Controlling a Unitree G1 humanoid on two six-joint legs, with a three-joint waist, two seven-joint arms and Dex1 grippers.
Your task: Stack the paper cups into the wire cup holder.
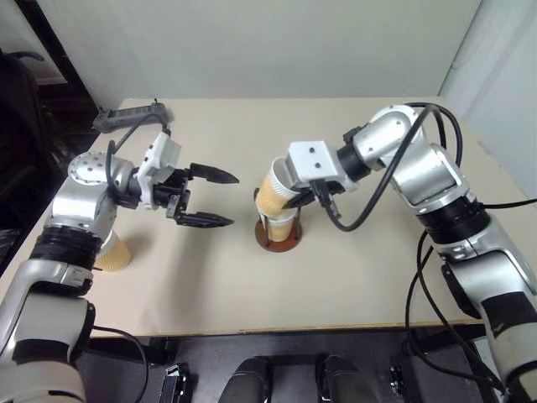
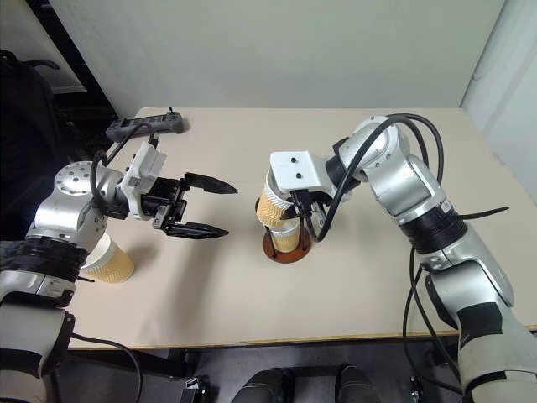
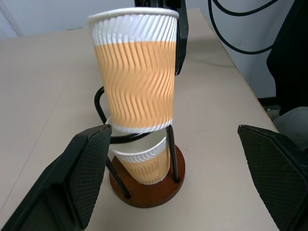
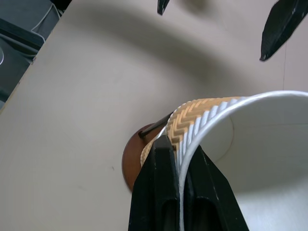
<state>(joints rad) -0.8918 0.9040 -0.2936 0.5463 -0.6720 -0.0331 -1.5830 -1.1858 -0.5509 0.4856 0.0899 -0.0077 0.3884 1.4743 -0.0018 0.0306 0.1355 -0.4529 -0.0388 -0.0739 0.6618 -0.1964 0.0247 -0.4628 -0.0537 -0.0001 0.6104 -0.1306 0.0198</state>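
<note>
Left wrist view looks between the spread fingers of the left gripper (image 1: 216,198), which holds nothing, toward the wire cup holder (image 3: 147,185) on the table (image 1: 361,277), where one paper cup (image 3: 143,165) already sits inside on the brown base. Above it, the right gripper (image 4: 177,166) pinches the rim of a second cup (image 3: 136,72) between its closed fingers, tilted with its bottom at the top of the wires. A third cup (image 2: 107,259) stands on the table beside the left arm.
</note>
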